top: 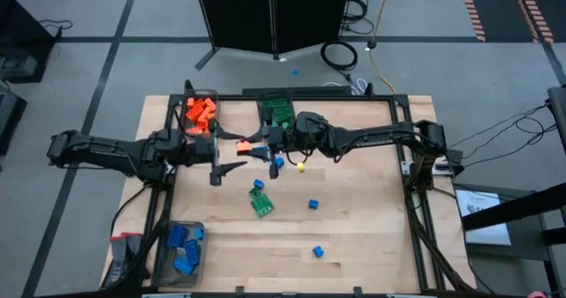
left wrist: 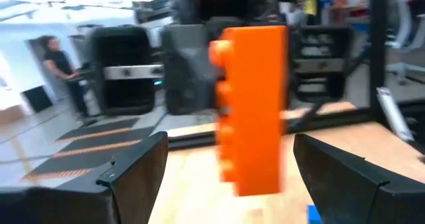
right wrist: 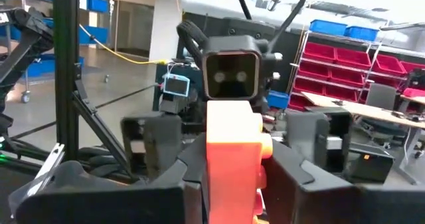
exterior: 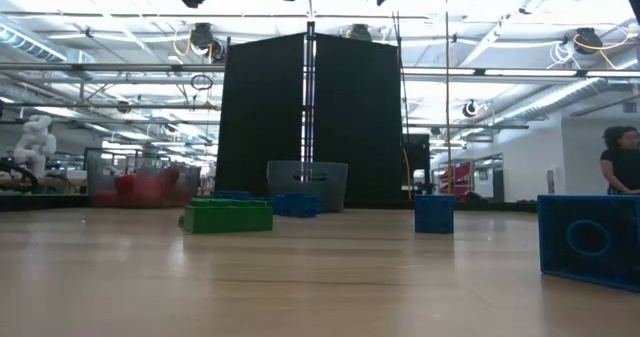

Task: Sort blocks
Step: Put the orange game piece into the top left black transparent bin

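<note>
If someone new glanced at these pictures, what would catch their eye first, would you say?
Probably the orange block held in mid-air by the right gripper, facing the open left gripper over the table's middle. Next, the bins: orange blocks at the far left, blue blocks at the near left corner.

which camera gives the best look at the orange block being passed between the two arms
The left wrist view: the orange block stands upright between that arm's open jaws, studs showing. The right wrist view shows it gripped in the right gripper, partly cut off. The high view shows a small orange spot. The low view misses it.
</note>
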You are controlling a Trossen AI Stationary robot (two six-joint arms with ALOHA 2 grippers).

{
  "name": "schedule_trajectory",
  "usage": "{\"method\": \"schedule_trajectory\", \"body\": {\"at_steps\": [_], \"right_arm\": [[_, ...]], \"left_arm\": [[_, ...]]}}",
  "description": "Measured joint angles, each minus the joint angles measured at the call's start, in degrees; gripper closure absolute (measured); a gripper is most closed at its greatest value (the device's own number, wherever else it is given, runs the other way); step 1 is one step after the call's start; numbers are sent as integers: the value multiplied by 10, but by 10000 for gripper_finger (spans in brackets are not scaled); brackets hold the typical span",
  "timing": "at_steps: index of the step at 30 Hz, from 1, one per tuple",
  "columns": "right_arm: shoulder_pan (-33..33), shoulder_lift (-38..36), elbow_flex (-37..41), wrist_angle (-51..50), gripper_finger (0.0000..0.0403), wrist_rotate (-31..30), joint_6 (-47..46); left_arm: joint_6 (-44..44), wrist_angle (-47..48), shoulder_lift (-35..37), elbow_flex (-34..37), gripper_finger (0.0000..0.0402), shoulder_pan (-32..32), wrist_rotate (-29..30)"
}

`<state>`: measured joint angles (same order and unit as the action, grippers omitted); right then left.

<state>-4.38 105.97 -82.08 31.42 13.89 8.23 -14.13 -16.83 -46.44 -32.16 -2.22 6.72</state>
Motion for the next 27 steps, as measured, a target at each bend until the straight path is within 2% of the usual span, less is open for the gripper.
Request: {"method": "schedule_trajectory", "body": {"at_steps": [4,8,20,23,27], "right_arm": [[0,0,0,-3,327,0,0],[0,0,0,-3,327,0,0],[-2,0,0,-1,327,-9,2],[-1,0,0,-1,327,-10,4],[-4,-1,0,-23,317,-31,21]], "left_arm": [[3,-16,0,0,87,0,19],[3,-17,0,0,128,3,20],[18,-7,0,0,322,20,0],[17,-6,0,0,323,19,7],[16,19,-1,0,323,23,56]]}}
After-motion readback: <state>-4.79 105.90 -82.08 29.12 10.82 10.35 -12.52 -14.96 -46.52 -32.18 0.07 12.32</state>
